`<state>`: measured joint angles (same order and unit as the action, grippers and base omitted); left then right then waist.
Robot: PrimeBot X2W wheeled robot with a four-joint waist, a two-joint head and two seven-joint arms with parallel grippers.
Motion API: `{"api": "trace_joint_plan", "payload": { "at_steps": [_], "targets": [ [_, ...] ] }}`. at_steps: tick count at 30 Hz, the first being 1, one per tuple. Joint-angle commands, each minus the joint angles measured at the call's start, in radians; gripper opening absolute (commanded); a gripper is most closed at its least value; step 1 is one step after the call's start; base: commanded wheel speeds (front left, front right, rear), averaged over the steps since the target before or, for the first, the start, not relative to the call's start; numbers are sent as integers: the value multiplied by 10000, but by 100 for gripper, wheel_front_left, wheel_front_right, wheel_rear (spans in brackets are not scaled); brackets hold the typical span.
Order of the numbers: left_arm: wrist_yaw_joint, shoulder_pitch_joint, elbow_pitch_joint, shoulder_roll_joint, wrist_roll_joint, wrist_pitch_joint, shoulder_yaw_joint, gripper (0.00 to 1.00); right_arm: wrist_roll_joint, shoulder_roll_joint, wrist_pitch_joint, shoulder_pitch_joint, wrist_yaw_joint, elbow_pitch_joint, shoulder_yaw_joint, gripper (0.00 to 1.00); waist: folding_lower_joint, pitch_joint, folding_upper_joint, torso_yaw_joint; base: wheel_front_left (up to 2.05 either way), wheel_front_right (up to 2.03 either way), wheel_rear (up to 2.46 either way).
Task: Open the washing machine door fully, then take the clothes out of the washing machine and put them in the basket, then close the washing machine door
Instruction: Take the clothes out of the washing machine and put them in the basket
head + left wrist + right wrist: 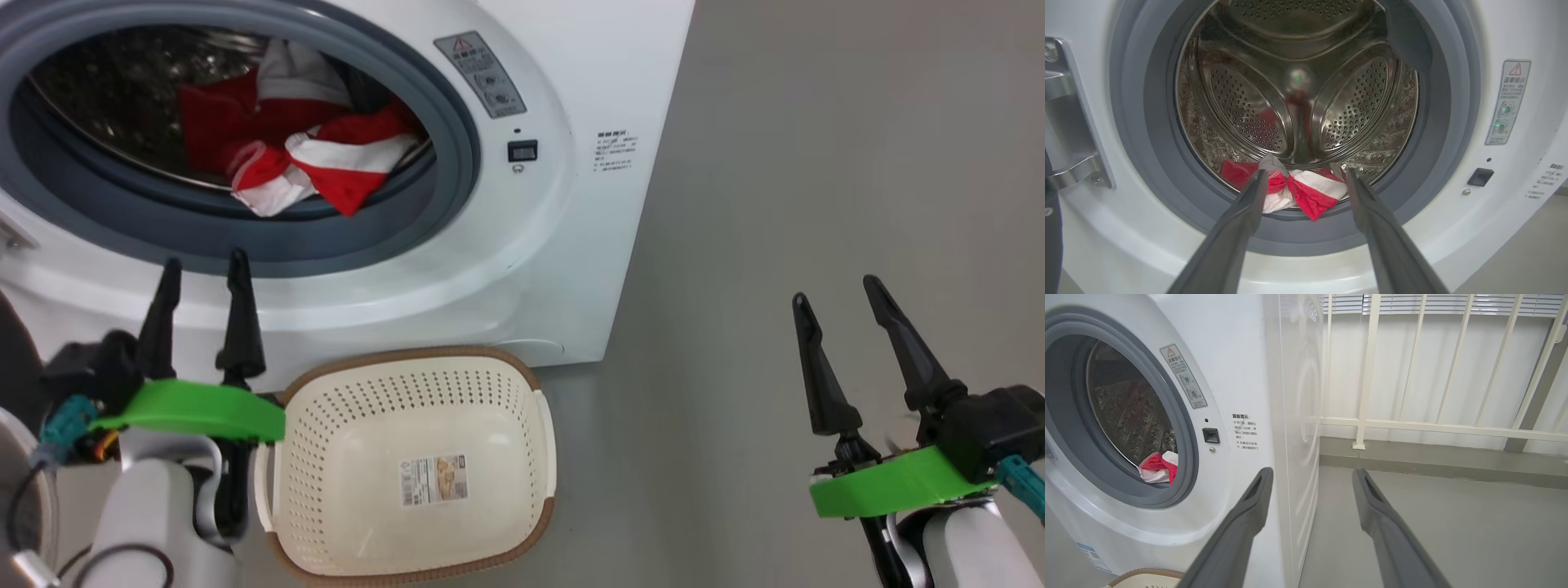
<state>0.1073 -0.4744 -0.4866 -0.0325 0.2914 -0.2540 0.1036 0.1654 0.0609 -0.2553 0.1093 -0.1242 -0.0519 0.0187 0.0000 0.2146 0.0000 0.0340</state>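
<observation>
Nearest, the left gripper [205,258] is hovering with its fingers spread wide, gripping nothing and pointing at the machine's mouth. The right gripper [835,289] is standing equally spread and empty, well off to the side over grey floor [775,163]. Just beside the left gripper, the basket [416,353] is sitting on the floor against the foot of the washing machine [571,204]. The washing machine door [10,359] is hanging open at the far left edge. The clothes [326,155] are lying at the drum's front lip, spilling onto the grey rubber ring [122,220]. The left wrist view is adding the perforated drum [1298,81] and a steel hinge [1069,134]. The right wrist view is adding the machine's side panel [1298,416] and a white railing [1367,375] behind.
</observation>
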Motion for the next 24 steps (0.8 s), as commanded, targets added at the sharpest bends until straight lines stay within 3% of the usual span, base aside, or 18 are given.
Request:
{"api": "trace_joint_plan", "payload": {
  "at_steps": [1, 16, 24],
  "targets": [
    [59, -334, 134, -219, 101, -78, 327, 100, 52, 121, -65, 320, -65, 302, -249, 100, 0, 349, 0, -46, 0, 0, 0],
    [178, -3447, -1818, -758, -331, -78, 453, 100, 36, 163, -65, 1222, -65, 434, -527, 100, 0, 2143, 0, -349, 0, 0, 0],
    [-10, -4973, -3587, -1269, -774, -78, 362, 100, 70, 145, -65, 1568, -65, 415, -631, 100, 0, 2751, 0, -621, 0, 0, 0]
  ]
}}
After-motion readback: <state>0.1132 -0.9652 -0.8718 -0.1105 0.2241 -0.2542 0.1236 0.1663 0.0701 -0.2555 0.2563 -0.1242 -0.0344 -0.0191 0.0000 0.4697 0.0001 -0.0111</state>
